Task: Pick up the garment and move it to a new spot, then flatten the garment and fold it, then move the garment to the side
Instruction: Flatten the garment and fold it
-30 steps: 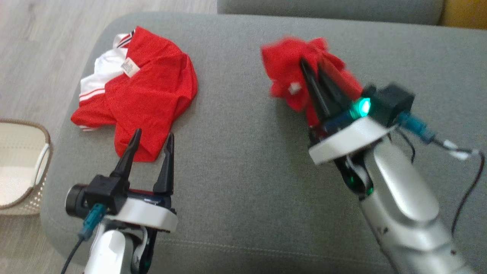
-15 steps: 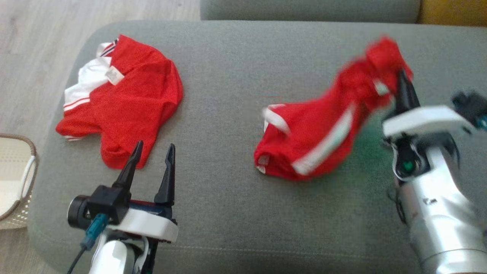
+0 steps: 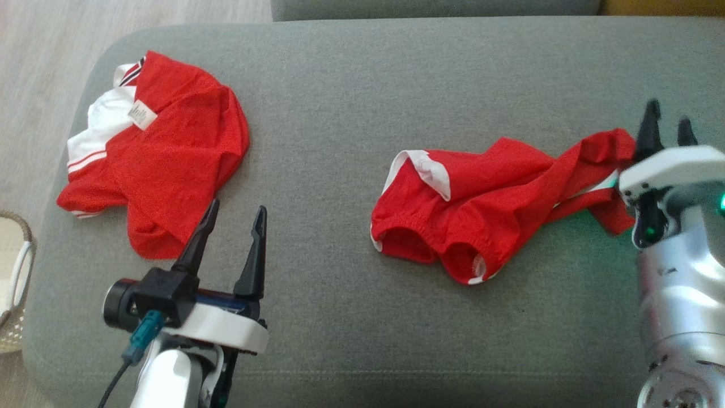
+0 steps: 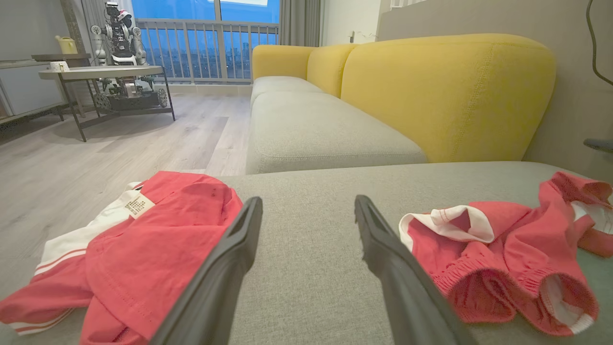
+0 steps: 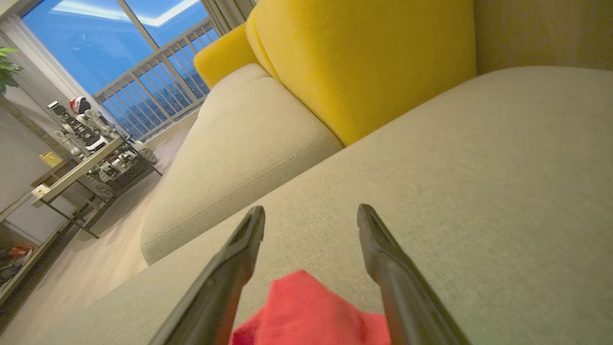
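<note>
While the right gripper (image 3: pixel 668 119) stands wide, the garment (image 3: pixel 481 192) crumpled to its left should be drawn flat before folding.

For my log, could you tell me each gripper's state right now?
Left gripper: open, holding nothing.
Right gripper: open, red shorts loose between its fingers.

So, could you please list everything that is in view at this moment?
Crumpled fabric shorts: one, red with white trim, on the seat's centre-right.
Short-sleeved fabric shirt: one, red and white, on the seat's left.
Fabric sofa seat: one, grey, under both garments.
Woven basket: one, pale, beside the seat's left edge.
Padded sofa backrest: one, yellow, beyond the seat.
Left pincer: one, dark, open, by the shirt's hem.
Right pincer: one, dark, open, at the shorts' right end.
</note>
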Controlling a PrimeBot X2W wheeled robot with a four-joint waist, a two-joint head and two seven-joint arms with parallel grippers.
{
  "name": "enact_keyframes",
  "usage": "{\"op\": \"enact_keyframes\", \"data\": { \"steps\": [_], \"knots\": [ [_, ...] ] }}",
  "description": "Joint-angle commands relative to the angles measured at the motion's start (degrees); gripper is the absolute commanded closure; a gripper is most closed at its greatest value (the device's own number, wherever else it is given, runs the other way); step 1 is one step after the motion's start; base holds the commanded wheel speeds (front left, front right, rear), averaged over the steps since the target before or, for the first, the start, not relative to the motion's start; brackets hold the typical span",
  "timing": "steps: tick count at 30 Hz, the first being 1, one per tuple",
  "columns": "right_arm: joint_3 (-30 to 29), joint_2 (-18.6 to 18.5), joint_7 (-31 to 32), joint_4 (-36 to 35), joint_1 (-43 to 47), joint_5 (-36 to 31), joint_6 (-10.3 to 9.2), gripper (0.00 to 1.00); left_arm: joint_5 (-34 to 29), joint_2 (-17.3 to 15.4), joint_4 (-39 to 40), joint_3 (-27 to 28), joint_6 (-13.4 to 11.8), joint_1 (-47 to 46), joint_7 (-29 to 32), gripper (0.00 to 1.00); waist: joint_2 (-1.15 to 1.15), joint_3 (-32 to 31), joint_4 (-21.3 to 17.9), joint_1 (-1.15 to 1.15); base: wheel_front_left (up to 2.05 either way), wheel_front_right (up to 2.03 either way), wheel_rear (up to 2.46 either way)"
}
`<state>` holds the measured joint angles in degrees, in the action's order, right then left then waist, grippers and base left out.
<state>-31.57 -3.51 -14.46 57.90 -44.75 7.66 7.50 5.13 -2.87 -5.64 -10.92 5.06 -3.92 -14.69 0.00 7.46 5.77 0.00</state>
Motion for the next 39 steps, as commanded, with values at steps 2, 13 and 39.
{"op": "enact_keyframes", "data": {
  "steps": [2, 13, 39],
  "knots": [
    [5.9, 0.6, -0.5, -5.7, -2.0, -0.4, -0.01, 0.0, 0.0, 0.0, 2.4, 1.5, -0.2, -2.4, -0.3, 0.0, 0.0, -0.6, -0.7, 0.0, 0.0, 0.0, 0.0],
    [31.4, 0.6, -0.5, -37.1, 22.4, 7.1, -0.01, 0.0, 0.8, 0.0, 4.9, 0.1, -1.4, -2.2, -0.3, 0.0, 0.0, -1.6, -3.4, 0.0, 0.0, 0.0, 0.0],
    [42.0, 0.6, 7.3, -41.2, 36.0, 0.0, -0.01, 0.0, 0.5, 0.0, 3.7, -0.5, -0.5, -2.9, -0.3, 0.0, 0.0, 2.6, 0.2, 0.0, 0.0, 0.0, 0.0]
  ]
}}
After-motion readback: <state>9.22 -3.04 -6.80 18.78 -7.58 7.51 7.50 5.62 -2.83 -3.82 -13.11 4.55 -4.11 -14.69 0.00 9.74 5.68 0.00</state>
